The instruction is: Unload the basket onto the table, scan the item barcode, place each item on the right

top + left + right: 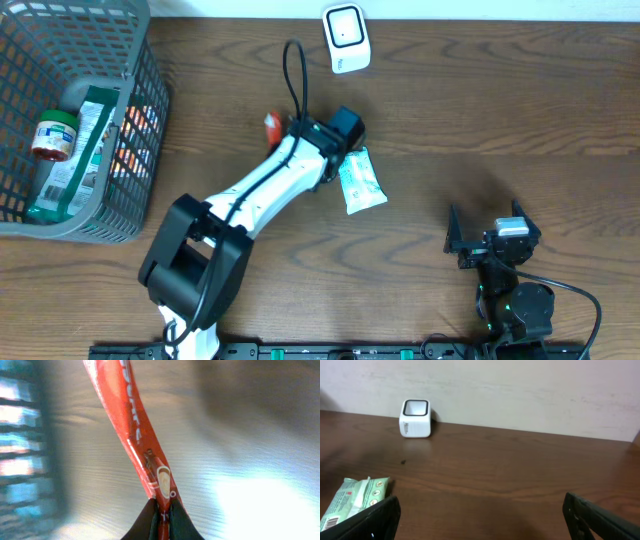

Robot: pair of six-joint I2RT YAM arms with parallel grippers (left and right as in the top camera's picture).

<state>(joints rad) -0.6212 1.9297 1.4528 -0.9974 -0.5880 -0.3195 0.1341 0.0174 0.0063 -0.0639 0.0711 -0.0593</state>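
Pinching a glossy, flat red packet [131, 420] edgewise, the left end effector [162, 519] is clamping it above the wood-grain surface [250, 435]. Overhead is showing only its red sliver, at seven o'clock from the boxy white scanner [345, 38]. The right end effector [481, 516] is gaping wide and empty near a crinkly green wipes pack [350, 500].

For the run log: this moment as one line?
left gripper: shut on red packet | right gripper: open, empty | scanner: far edge | wipes pack: on table

Overhead straight down on bench [480, 110], left wrist very close to red packet [131, 425], right wrist looking across bench, sharing white scanner [415, 419] with overhead.
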